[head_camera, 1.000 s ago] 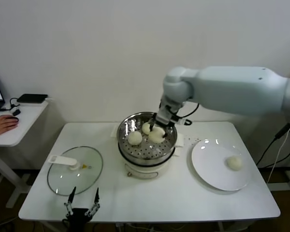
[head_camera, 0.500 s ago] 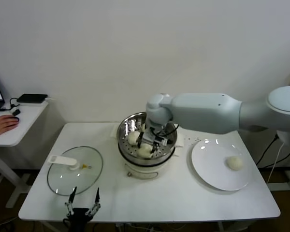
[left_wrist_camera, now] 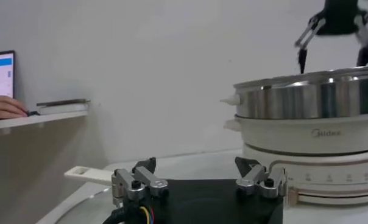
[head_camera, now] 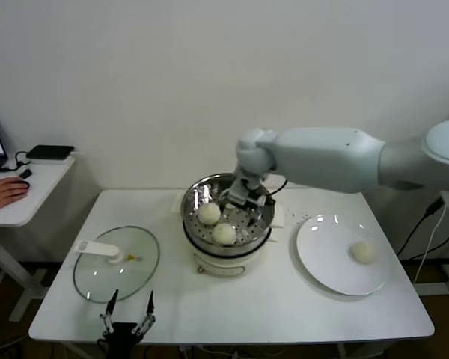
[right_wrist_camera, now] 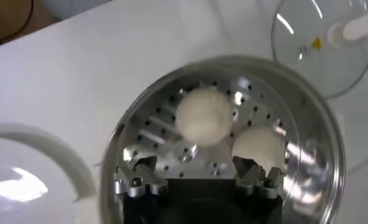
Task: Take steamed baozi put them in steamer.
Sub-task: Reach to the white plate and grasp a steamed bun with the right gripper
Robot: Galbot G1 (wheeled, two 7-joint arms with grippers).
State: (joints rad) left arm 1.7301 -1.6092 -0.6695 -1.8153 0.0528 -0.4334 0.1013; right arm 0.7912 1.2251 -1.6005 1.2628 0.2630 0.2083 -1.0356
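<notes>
The steamer (head_camera: pixel 226 250) stands mid-table. Three baozi lie on its perforated tray, one at the left (head_camera: pixel 209 214), one at the front and one at the back. Another baozi (head_camera: pixel 363 252) sits on the white plate (head_camera: pixel 325 262). My right gripper (head_camera: pixel 243 197) hovers over the back of the steamer, open and empty, and hides part of the tray. In the right wrist view the gripper (right_wrist_camera: pixel 196 165) is above the tray with two baozi (right_wrist_camera: pixel 203 115) (right_wrist_camera: pixel 260 149) below its fingers. My left gripper (head_camera: pixel 129 305) is parked open at the table's front edge.
A glass lid with a white handle (head_camera: pixel 116 262) lies left of the steamer. A side desk (head_camera: pixel 26 187) with a person's hand stands far left. From the left wrist, the steamer (left_wrist_camera: pixel 312 122) shows ahead of the gripper (left_wrist_camera: pixel 196 170).
My right gripper lowered a baozi to the front of the steamer tray, let it go, and rose back over the steamer's rear. The left arm has not moved.
</notes>
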